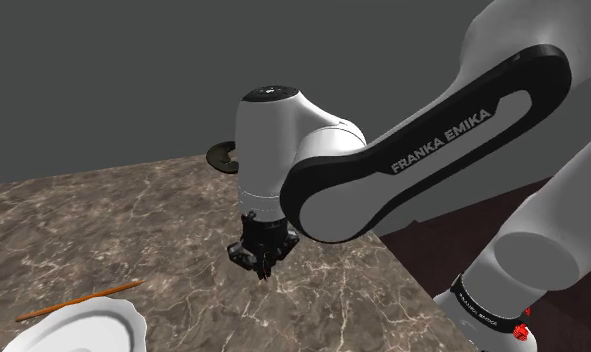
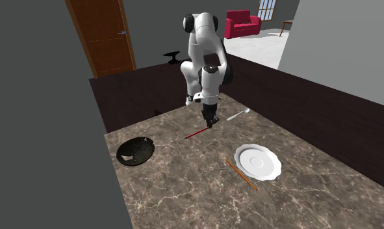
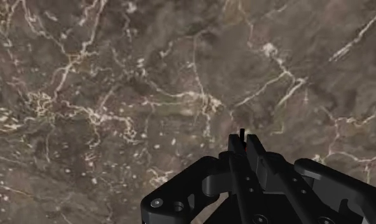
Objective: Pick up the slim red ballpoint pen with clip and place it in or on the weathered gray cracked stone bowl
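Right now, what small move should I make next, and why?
Probably a short straight lift. The gripper looks shut on one end of the red pen, low over the counter; check the pen rises with it before heading to the dark bowl.

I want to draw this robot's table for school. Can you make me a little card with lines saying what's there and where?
table: brown marbled top
bowl: dark, cracked, near one table edge
spoon: white, near the opposite edge
pen: red, slim, between bowl and spoon
gripper: low over the table, at one end of the pen; holding it or not, cannot tell
plate: white, wavy rim
stick: orange-brown, beside the plate
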Controlling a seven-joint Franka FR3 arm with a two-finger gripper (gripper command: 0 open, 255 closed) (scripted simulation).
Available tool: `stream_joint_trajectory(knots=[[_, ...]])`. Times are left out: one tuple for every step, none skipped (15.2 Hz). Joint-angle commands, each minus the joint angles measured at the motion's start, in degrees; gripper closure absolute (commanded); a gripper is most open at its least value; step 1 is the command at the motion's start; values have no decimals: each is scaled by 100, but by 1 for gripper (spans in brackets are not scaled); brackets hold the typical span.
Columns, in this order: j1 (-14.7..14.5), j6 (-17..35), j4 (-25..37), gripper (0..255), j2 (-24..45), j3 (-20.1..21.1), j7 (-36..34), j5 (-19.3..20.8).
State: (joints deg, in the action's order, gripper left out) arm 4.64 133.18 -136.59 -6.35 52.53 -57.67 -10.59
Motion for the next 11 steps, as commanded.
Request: stream_joint_trajectory(knots=[[-24, -178, 64, 255, -152, -54, 104, -132], [-38, -268, 99, 255, -224, -82, 145, -188], [-53, -358, 136, 255, -293, -111, 182, -238], [-66, -447, 174, 255, -359, -139, 216, -285], [-80, -536, 213, 255, -423, -167, 247, -327], [-92, -625, 253, 255, -484, -196, 276, -366], [-105, -714, 294, 255, -542, -226, 302, -401], [-117, -802, 336, 255, -598, -255, 326, -433], [-127, -889, 380, 255, -651, -284, 348, -462], [-138, -976, 424, 255, -702, -313, 368, -487], [-148, -1062, 470, 255, -751, -342, 386, -511]])
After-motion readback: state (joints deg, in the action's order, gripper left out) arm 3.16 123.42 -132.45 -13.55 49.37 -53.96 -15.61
